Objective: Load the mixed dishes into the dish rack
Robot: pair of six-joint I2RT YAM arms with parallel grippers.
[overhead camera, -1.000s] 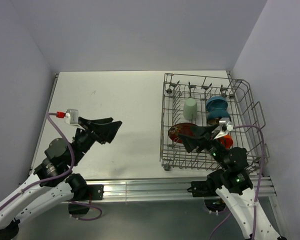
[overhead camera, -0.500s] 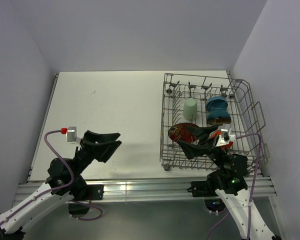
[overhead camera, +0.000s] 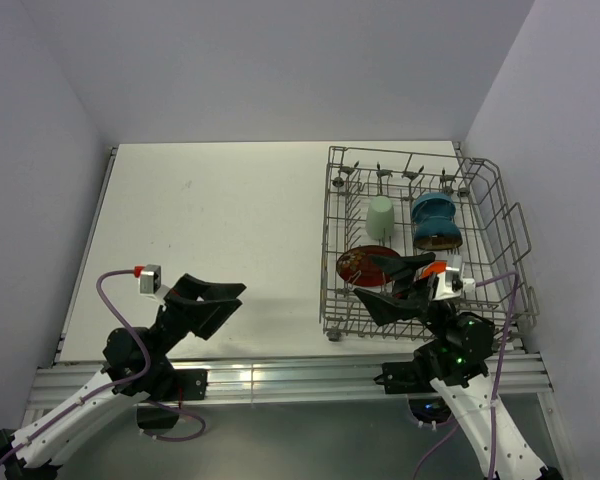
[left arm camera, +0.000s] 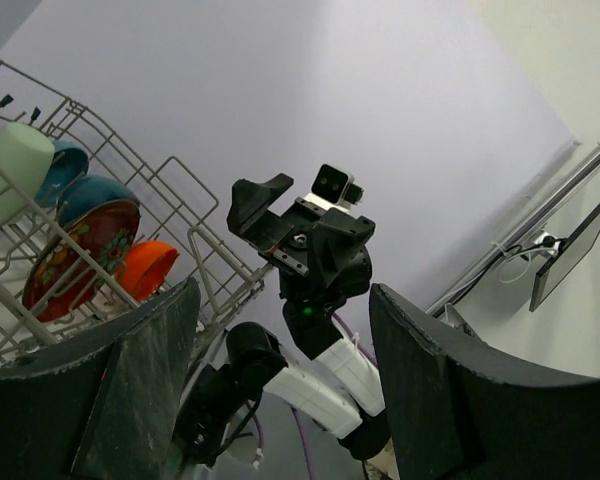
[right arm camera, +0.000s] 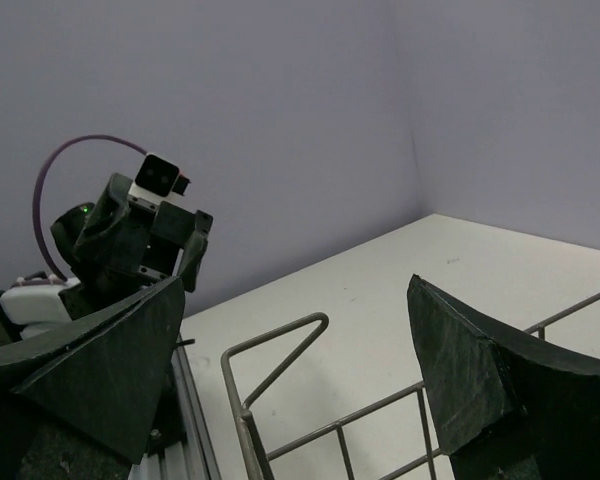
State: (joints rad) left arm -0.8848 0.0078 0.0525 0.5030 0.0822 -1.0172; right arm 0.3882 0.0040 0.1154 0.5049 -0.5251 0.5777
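Observation:
The dish rack [overhead camera: 500, 215] stands at the right of the table. In it are a pale green cup [overhead camera: 380, 217], a blue bowl [overhead camera: 435, 211] with another blue bowl, brown inside [overhead camera: 436, 241], against it, and a red patterned plate [overhead camera: 360, 266] standing on edge. The orange-red bowl [left arm camera: 145, 268] shows in the left wrist view beside the plate [left arm camera: 80, 250]. My right gripper [overhead camera: 372, 280] is open and empty above the rack's near side. My left gripper [overhead camera: 225, 297] is open and empty over the table's near left.
The rack's near corner wire [right arm camera: 280, 350] fills the lower right wrist view, with the left arm [right arm camera: 130, 235] beyond. The right arm [left arm camera: 315, 250] stands between my left fingers. Purple walls enclose the table; a metal rail [overhead camera: 280, 375] runs along the near edge.
The left arm has drawn back toward the near edge. The left gripper has dropped lower and nearer. The right gripper has moved only a little and is still over the dishes. Both stay open.

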